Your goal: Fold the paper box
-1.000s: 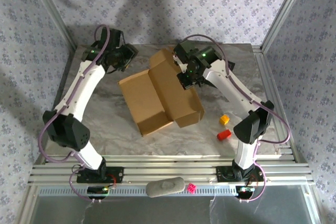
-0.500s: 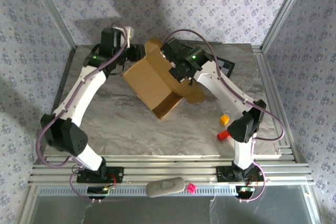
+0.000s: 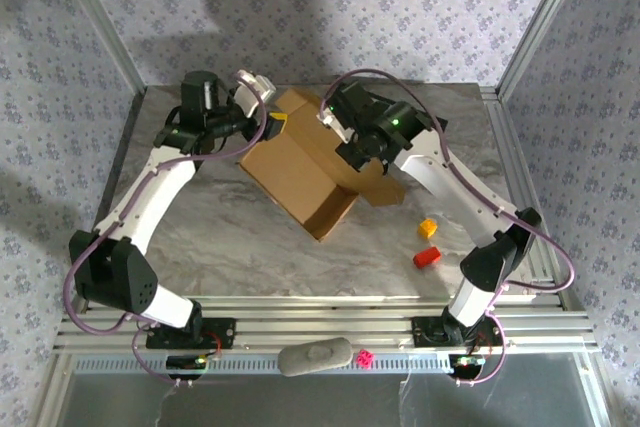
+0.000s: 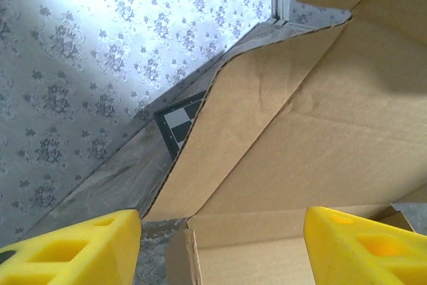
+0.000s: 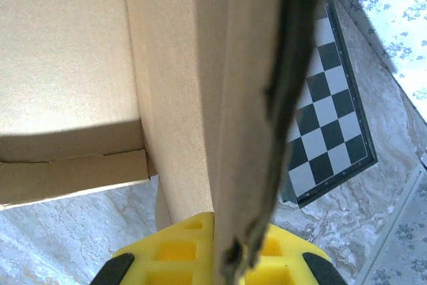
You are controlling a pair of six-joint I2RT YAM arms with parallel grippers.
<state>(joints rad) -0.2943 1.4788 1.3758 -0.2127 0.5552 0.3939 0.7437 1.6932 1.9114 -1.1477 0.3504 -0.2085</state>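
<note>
Cardboard, plain brown and half-folded, the paper box lies on the marbled grey counter just left of the checkered board, long axis diagonal, open end facing far-left. The right end effector pinches a raised wall on the board's side; the left end effector is spread at the edge farthest from the board, floral wallpaper behind.

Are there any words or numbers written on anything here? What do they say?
None: there are no words, numbers or labels to read.
The paper box is plain brown cardboard with no print.
The checkered board has only black and white squares.
</note>
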